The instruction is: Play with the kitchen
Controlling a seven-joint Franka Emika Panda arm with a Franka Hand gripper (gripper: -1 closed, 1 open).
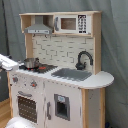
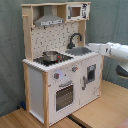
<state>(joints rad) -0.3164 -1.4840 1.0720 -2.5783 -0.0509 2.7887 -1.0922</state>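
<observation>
The kitchen (image 1: 60,95) (image 2: 45,80) stands upright in both exterior views, white with pale wood. A metal pot (image 1: 31,63) (image 2: 50,56) sits on its stovetop at the left, and the black faucet (image 1: 83,59) (image 2: 75,39) curves over the grey sink (image 1: 72,74) (image 2: 80,50). Above are the hood (image 1: 39,27) (image 2: 49,20) and the microwave (image 1: 75,23) (image 2: 76,11). The oven door (image 1: 27,107) (image 2: 63,95) is closed. My gripper (image 1: 6,61) (image 2: 95,48) hovers at counter height, in front of the kitchen. It shows at the first exterior view's left edge and just right of the sink in the second exterior view.
A grey curtain (image 1: 115,45) hangs behind the kitchen. The kitchen stands on a wooden surface (image 2: 100,115). My white arm (image 2: 117,52) reaches in from the second exterior view's right edge, with a dark part (image 2: 123,70) below it.
</observation>
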